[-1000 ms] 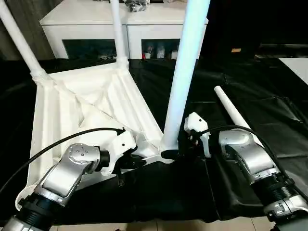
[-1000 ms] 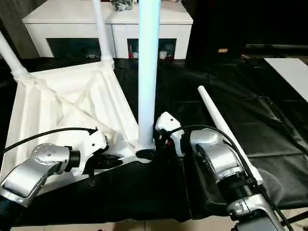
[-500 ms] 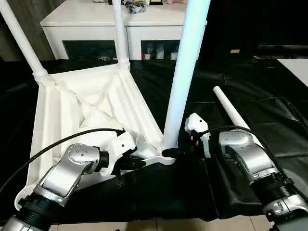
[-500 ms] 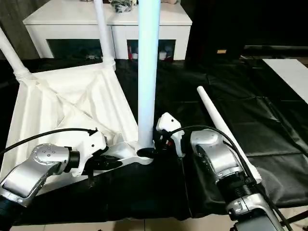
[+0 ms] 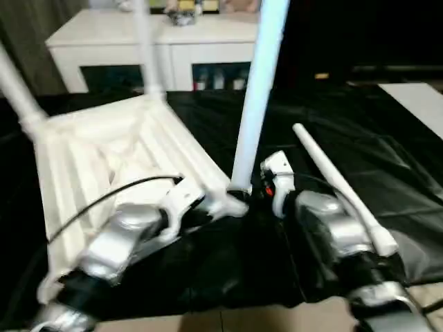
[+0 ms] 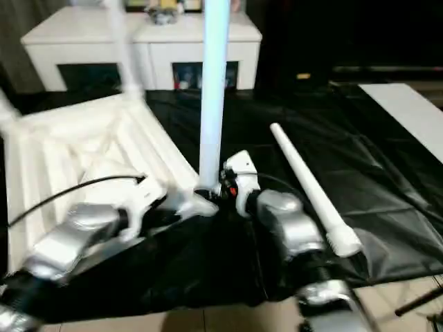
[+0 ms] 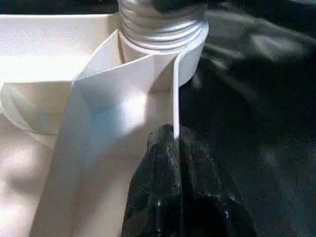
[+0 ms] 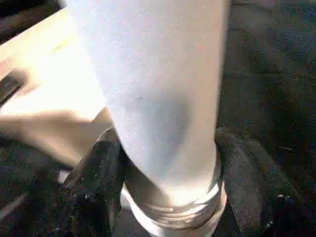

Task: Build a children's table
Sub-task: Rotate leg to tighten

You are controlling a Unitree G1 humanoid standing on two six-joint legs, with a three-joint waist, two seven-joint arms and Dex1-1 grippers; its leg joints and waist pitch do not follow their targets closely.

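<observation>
1. Left gripper (image 7: pixel 175 148) is pinched tight on a thin rib of the tabletop (image 5: pixel 90 159), right by the near corner socket (image 7: pixel 165 42).
2. Right gripper (image 8: pixel 170 163) has one black finger on each side of the third leg (image 5: pixel 257 104), low down by its ridged end. The fingers (image 8: pixel 98 182) hug the leg.
3. The tabletop lies upside down on the black sheet (image 5: pixel 387 138). Two legs already stand up in its far corners: one (image 5: pixel 144 48) at the back and one (image 5: pixel 17 90) at the far left.
4. The step now looks like fixing the third leg into the near socket. The leg's end sits in the socket, but it is hard to tell how deep.
5. Next, the right gripper likely needs to push or turn the leg while the left one keeps the tabletop steady.
6. The fourth leg (image 5: pixel 339 187) lies loose on the sheet beside the right arm. One socket waits for it.
</observation>
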